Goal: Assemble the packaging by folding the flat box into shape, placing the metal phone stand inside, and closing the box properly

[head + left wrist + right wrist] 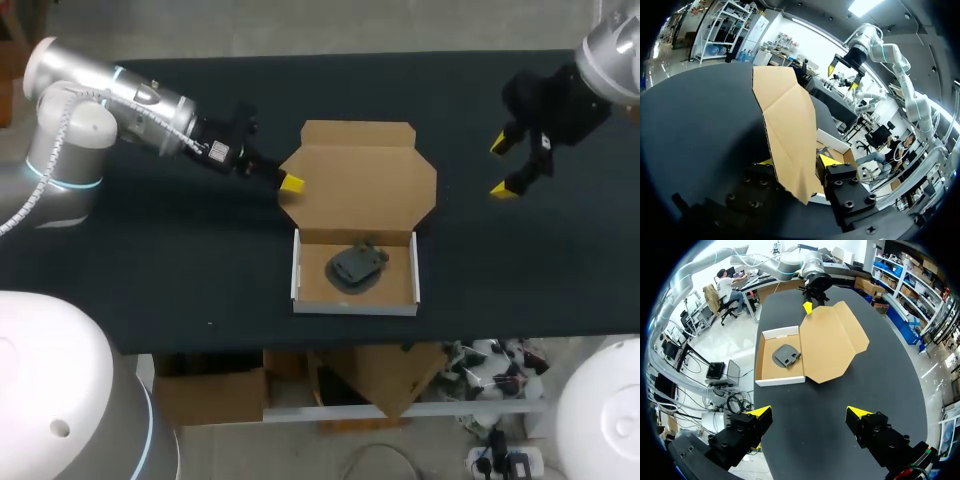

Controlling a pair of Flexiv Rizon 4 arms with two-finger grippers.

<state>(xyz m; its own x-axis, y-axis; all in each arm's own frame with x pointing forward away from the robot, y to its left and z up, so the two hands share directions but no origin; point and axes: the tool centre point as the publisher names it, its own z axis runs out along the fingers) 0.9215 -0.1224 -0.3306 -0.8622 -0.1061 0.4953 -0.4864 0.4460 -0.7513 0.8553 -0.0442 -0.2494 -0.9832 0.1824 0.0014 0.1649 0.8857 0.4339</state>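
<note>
The open box (355, 306) is sitting on the dark table (150, 270), and the metal phone stand (356, 265) is lying inside its tray. The left gripper (284, 179) is meeting the left edge of the lid (355, 185); whether it is pinching it, I cannot tell. The right gripper (503, 167) is hovering well apart, its fingers spread.

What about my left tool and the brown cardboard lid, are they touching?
Touching. Left wrist view shows the brown cardboard lid between the left tool's open fingers, pressing one.
</note>
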